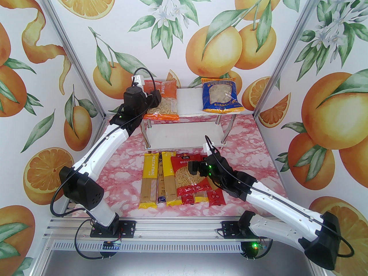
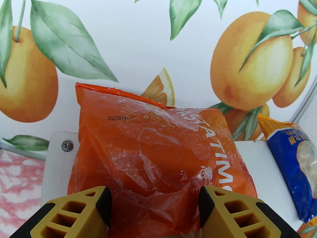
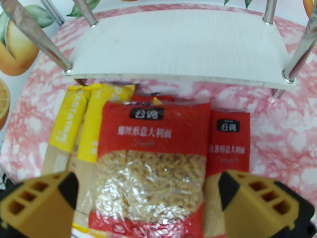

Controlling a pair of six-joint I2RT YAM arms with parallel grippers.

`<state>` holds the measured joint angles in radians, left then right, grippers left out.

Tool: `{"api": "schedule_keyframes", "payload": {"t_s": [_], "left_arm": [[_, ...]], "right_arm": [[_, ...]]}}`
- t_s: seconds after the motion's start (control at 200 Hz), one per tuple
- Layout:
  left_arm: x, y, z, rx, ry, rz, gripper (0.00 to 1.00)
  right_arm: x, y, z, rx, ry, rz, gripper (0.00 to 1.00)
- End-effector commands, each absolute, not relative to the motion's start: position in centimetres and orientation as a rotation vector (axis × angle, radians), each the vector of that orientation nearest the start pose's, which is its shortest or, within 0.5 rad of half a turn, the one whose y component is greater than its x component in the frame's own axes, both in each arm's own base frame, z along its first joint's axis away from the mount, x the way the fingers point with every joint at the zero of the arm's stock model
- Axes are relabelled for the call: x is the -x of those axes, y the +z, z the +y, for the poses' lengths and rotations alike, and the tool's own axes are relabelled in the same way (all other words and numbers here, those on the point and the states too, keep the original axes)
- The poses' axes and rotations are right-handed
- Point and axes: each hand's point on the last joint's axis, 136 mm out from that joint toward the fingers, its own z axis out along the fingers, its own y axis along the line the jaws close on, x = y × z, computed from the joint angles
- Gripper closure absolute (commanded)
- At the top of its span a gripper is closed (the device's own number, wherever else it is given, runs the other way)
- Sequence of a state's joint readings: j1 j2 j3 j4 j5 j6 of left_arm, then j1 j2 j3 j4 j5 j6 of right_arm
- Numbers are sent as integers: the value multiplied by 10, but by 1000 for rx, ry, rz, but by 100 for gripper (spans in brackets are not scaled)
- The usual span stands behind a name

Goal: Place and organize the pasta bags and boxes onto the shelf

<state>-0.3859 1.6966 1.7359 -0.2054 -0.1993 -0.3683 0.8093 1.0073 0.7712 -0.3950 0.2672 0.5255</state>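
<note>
The orange bag [image 1: 165,103] lies on the left of the shelf's top board [image 1: 189,102], its near end over the front edge. My left gripper [image 1: 157,98] is open over its crumpled top [image 2: 148,152], with the fingers [image 2: 81,207] spread wide. A blue bag [image 1: 221,95] sits at the top board's right end. On the table before the shelf, the red bag [image 3: 153,137] lies across the spaghetti packs: yellow ones [image 1: 149,180], a dark blue one [image 1: 161,200] and red ones [image 1: 217,197]. My right gripper [image 3: 148,197] hangs open just above the red bag.
The shelf's lower board [image 3: 178,48] is bare, with slanted chrome legs [image 3: 37,33] at its corners. Printed walls close in the back and both sides. Pink marbled tabletop [image 1: 258,159] lies free to the right of the packs.
</note>
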Motion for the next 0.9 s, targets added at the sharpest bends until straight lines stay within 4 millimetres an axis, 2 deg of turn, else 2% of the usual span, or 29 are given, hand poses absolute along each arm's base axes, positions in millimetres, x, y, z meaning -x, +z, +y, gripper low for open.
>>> {"api": "schedule_keyframes", "payload": {"t_s": [0.0, 0.23, 0.325, 0.475, 0.801, 0.891], "left_arm": [[-520, 374, -167, 161, -329, 1827, 38], [-507, 381, -173, 130, -352, 1814, 29], [-498, 391, -172, 118, -375, 1766, 23], [-490, 407, -169, 96, -388, 1722, 20], [-465, 457, -150, 64, -359, 1581, 10], [-451, 480, -138, 57, -323, 1523, 10]], "right_arm": [[-257, 193, 192, 143, 417, 2210, 0], [-256, 195, 190, 138, 416, 2206, 0], [-256, 195, 191, 140, 421, 2208, 0], [-256, 195, 194, 143, 431, 2210, 0], [-256, 196, 192, 140, 428, 2210, 0], [-255, 196, 192, 142, 424, 2215, 0]]}}
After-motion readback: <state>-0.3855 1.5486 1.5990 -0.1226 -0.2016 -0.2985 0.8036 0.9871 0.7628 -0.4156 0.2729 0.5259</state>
